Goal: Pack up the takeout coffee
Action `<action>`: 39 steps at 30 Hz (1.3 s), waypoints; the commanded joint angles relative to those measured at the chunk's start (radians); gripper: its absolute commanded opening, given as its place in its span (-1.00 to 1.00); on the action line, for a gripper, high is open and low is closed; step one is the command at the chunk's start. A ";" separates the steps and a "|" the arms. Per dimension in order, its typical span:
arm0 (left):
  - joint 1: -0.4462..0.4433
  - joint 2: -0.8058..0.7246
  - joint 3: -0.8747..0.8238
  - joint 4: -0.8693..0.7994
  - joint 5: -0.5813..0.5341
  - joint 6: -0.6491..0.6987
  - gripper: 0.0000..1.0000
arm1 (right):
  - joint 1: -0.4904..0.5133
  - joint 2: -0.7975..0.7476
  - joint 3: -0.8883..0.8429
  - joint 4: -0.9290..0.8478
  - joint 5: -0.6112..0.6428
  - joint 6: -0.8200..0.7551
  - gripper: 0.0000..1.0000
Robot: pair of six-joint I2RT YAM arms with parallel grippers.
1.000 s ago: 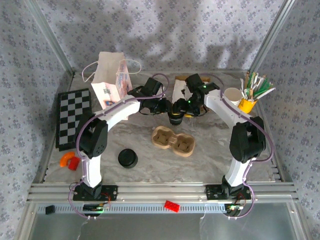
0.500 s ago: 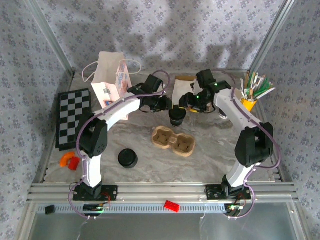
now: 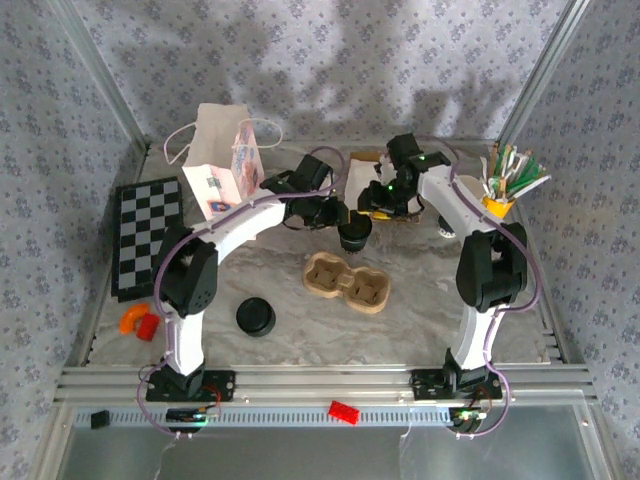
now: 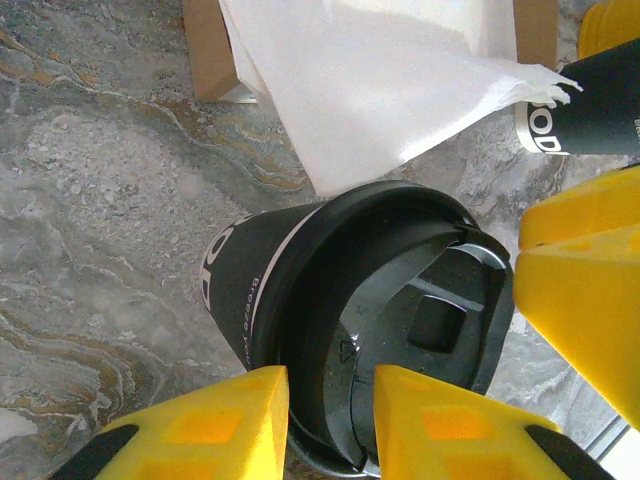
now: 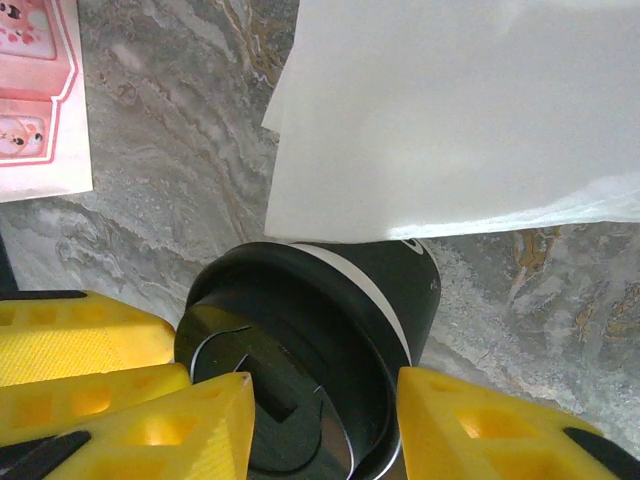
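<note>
Clamped between the yellow fingers of the left pincer [image 4: 330,400]: nothing; they are part open at the near rim of the coffee cup [image 4: 300,290], one finger outside the wall, the other over the lid. Above the same lid, the right pincer [image 5: 325,395], jaws parted, nothing squeezed between them.

From the left wrist: white lettering and a white stripe on the cup's dark side, and a moulded black lid with a square recess. From the right wrist: a pink printed sheet [image 5: 40,90] at the edge. From above: a two-well tray [image 3: 345,283] of tan moulded pulp, nearer than the cup and apart from it.

Behind the cup, smooth white paper [image 4: 380,80] over brown cardboard [image 4: 210,50]; underneath, a marbled grey table [image 4: 100,200].

Cup at the far middle of the table, roughly upright, lid up, long axis near vertical. Base hidden, so resting or lifted, cannot tell.
</note>
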 commanded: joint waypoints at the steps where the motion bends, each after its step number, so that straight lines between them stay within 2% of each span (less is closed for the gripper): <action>1: 0.001 0.012 0.001 -0.018 -0.021 -0.005 -0.42 | -0.012 0.016 0.027 -0.024 -0.034 -0.012 -0.23; 5: 0.000 0.022 0.010 -0.034 -0.029 0.004 -0.42 | -0.013 0.031 0.018 -0.016 -0.034 -0.004 -0.41; 11: 0.000 0.026 0.001 -0.052 -0.047 0.007 -0.42 | -0.011 0.035 -0.031 -0.001 -0.029 0.009 -0.53; 29: -0.012 0.032 -0.030 -0.035 -0.043 -0.022 -0.41 | -0.023 0.014 -0.203 0.071 -0.061 0.083 -0.63; 39: -0.016 0.045 -0.035 -0.022 -0.053 -0.048 -0.39 | 0.007 0.013 -0.224 0.076 0.012 0.109 -0.65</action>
